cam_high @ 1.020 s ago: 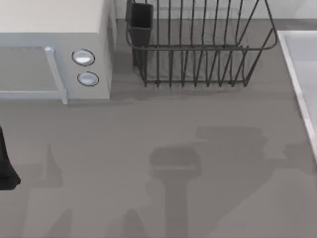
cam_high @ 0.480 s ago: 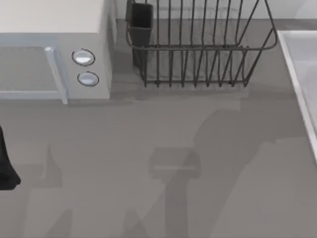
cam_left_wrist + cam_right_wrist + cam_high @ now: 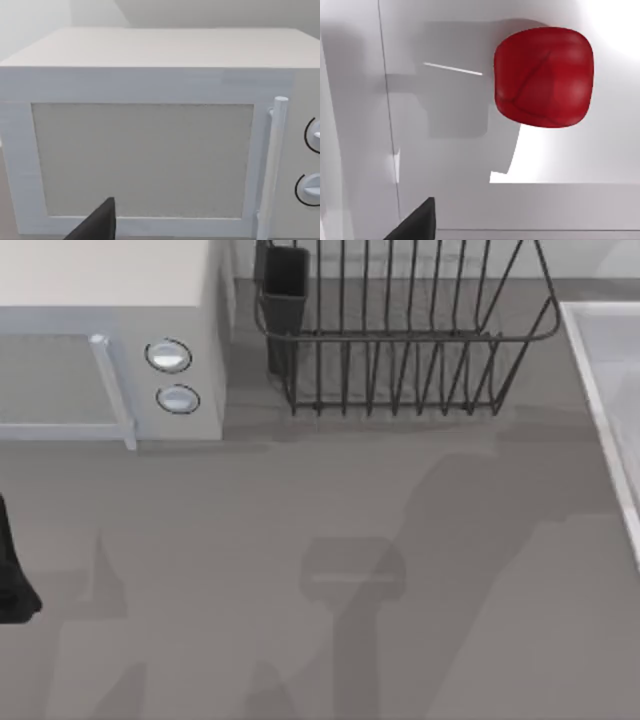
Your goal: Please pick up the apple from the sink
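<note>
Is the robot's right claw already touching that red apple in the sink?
Apart. In the right wrist view the apple lies alone on the sink floor, pale basin showing all round it, and the one dark fingertip in sight sits well clear of it.

Grey table point(image 3: 300, 520) with white microwave point(image 3: 110, 340) beside black wire dish rack point(image 3: 400, 340).

The apple point(image 3: 543, 77) is a deep glossy red, with faint darker red lines crossing its skin. It lies on the pale grey-white sink point(image 3: 445, 150), which is plain and unpatterned. The worktop point(image 3: 300, 500) is a flat mid grey with darker grey shadow patches. The microwave point(image 3: 150, 85) is white, its door panel a slightly warmer off-white, and its two knobs point(image 3: 172, 377) are silvery with dark rings. The dish rack point(image 3: 400, 340) is black wire. The left tool point(image 3: 97, 225) shows as black.
</note>
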Controlling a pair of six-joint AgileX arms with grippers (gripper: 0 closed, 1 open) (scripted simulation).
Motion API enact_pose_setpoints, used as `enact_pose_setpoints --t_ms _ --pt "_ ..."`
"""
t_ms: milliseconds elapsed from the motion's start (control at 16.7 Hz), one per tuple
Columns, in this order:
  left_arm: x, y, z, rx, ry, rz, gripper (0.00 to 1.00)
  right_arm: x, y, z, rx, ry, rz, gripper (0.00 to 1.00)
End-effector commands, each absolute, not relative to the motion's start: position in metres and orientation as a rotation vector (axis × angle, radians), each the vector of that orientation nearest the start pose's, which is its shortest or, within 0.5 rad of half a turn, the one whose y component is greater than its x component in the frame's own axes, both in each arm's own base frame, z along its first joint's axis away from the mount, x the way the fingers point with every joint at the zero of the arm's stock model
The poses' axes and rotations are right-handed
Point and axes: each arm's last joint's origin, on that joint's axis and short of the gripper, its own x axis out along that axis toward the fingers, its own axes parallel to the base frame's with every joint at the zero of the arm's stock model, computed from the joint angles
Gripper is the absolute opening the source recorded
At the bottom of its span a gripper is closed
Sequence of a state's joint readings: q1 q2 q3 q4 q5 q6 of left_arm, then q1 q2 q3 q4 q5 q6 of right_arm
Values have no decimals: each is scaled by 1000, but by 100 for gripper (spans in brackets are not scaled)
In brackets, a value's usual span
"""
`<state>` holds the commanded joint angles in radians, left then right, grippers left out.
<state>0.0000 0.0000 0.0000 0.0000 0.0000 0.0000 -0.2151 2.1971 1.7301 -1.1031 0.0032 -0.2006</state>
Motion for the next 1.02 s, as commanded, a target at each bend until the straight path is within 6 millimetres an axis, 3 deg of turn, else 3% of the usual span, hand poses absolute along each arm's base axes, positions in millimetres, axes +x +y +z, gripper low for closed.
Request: enact_pose_setpoints --t_ms 180,660,960,1020 --pt "106 -1 160 0 0 0 100 421 -88 133 5 1574 -4 100" --pt "106 -1 160 0 0 0 100 420 -89 16 6 1564 -9 100" --pt "106 -1 160 0 0 0 100 417 -89 7 8 1571 -8 100" --pt "106 -1 160 0 0 0 100 417 -89 7 8 1571 -8 92"
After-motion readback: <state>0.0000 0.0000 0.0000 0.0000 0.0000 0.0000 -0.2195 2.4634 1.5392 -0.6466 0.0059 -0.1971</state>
